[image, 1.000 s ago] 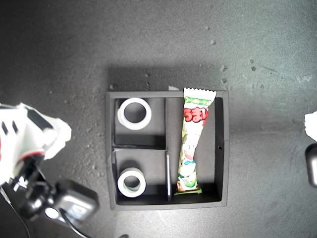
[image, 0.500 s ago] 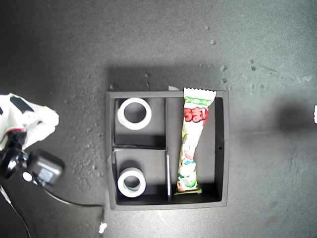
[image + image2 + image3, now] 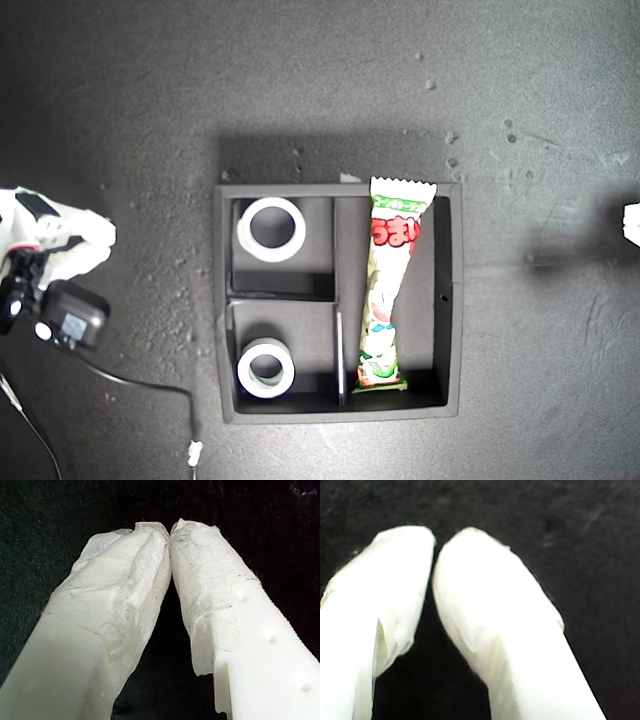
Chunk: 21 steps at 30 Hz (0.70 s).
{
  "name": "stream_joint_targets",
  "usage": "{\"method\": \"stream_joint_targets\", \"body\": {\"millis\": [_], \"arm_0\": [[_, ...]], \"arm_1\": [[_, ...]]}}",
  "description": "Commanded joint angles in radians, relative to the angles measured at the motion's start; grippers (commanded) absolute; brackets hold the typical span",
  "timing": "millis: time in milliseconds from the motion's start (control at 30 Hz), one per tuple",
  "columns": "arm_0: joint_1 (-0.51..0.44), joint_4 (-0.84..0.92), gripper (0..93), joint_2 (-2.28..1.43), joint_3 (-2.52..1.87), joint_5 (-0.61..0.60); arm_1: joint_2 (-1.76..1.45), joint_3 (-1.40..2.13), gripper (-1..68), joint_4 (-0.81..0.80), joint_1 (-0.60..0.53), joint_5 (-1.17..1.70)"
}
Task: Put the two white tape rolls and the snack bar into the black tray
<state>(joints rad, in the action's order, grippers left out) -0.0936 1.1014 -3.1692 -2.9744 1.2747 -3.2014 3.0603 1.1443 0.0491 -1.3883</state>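
Since second ago: arm at exterior view's left edge pulled back from black tray (image 3: 449, 300); which arm, cannot tell. Our first tool (image 3: 170, 528) tips together, empty. Our second tool (image 3: 436, 547) likewise pinched, empty. Away from both: tape rolls (image 3: 271, 229) (image 3: 265, 367) in small compartments, snack bar (image 3: 390, 290) in long one. Judgement: task done; keep retreat high, clear of tray.
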Motion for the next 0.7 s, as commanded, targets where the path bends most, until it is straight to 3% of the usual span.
{"method": "stream_joint_targets", "body": {"millis": [0,267,533,600,667], "arm_0": [[-0.015,0.048,0.0,-0.114,-0.06,0.018],[-0.025,0.112,0.0,-0.216,-0.138,0.04],[0.0,0.13,0.2,-0.218,-0.164,0.035],[0.034,0.143,0.2,-0.218,-0.164,-0.002],[0.06,0.163,0.2,-0.218,-0.164,-0.118]], "arm_1": [[-0.012,0.063,-0.6,-0.043,0.005,0.061],[-0.012,0.064,-0.5,-0.061,0.044,0.084],[-0.006,0.064,4.5,0.118,0.035,-0.107],[-0.005,0.064,4.5,0.107,0.054,0.012],[-0.012,0.064,4.5,0.14,0.126,0.184]]}}
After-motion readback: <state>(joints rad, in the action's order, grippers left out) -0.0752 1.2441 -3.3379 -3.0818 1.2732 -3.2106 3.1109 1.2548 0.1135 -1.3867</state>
